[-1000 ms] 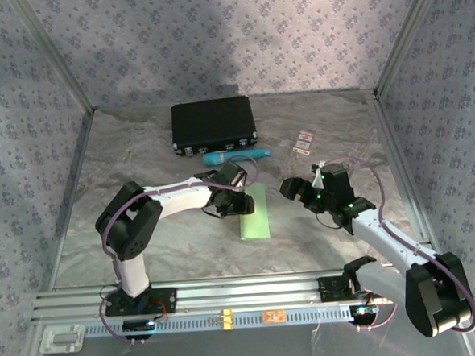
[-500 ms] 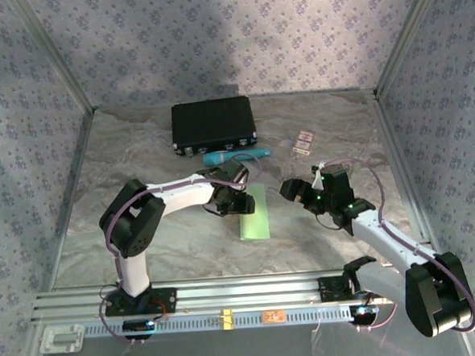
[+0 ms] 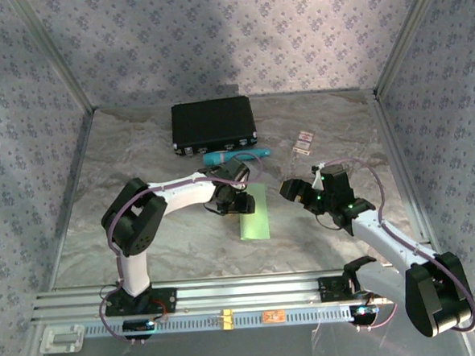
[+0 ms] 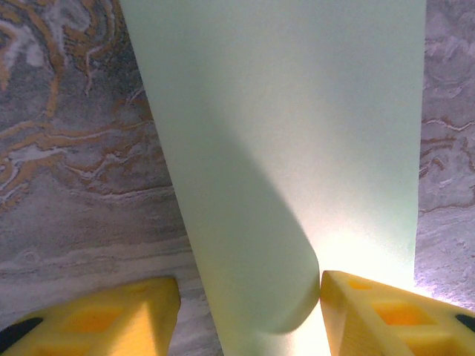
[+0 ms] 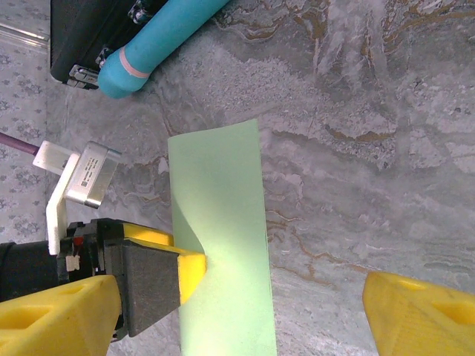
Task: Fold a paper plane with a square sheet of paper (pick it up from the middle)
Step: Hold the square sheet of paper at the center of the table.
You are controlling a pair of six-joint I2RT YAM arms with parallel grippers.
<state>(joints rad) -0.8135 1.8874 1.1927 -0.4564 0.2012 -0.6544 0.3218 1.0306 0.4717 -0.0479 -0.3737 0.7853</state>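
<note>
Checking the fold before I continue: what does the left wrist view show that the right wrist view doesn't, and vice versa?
Left wrist: the sheet of paper close up, lying flat, a rounded shadow across it, the shadow's edge ending by one yellow finger of the left tool, jaws apart. Right wrist: the sheet's far end lying flat, the teal tube and black case beyond it, and the right tool wide open, holding nothing. Both: the sheet on the marbled table, flat along both long sides.
</note>
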